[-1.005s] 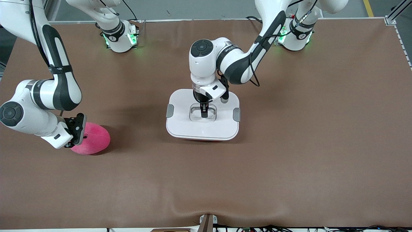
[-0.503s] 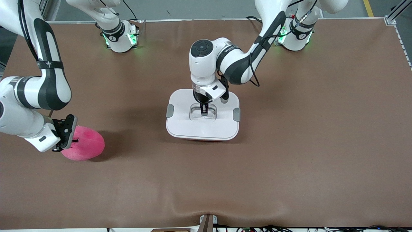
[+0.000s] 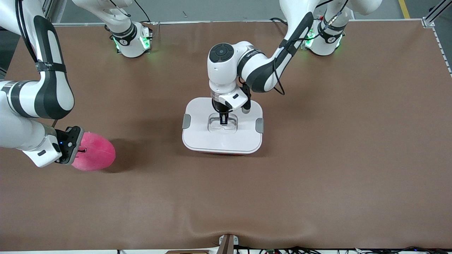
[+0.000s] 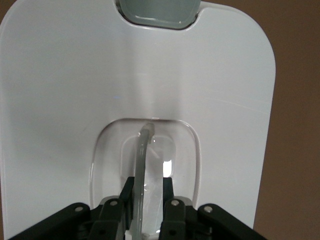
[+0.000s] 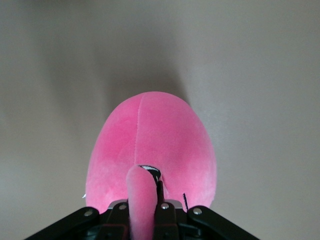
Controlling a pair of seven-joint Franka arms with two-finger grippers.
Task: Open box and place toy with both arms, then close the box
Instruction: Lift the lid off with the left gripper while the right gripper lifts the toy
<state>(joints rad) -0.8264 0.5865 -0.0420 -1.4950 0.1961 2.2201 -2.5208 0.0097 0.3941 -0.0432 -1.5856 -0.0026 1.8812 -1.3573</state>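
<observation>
The box [image 3: 222, 153] stands mid-table under its white lid [image 3: 212, 139], which has grey clips [image 3: 186, 121] on two sides. My left gripper [image 3: 224, 121] reaches straight down into the lid's recessed centre. In the left wrist view its fingers [image 4: 126, 192] are closing on both sides of the translucent handle [image 4: 144, 150]. The pink plush toy [image 3: 97, 155] is toward the right arm's end of the table. My right gripper [image 3: 82, 150] is shut on the toy's snout [image 5: 140, 190]. I cannot tell whether the toy touches the table.
Brown table cover [image 3: 317, 158] spreads wide around the box. The two arm bases [image 3: 130, 42] stand along the table's edge farthest from the front camera. A small mount [image 3: 227, 243] sits at the nearest edge.
My left gripper's fingers have closed in on the lid's handle. My right arm has drawn the toy a little toward its own end of the table.
</observation>
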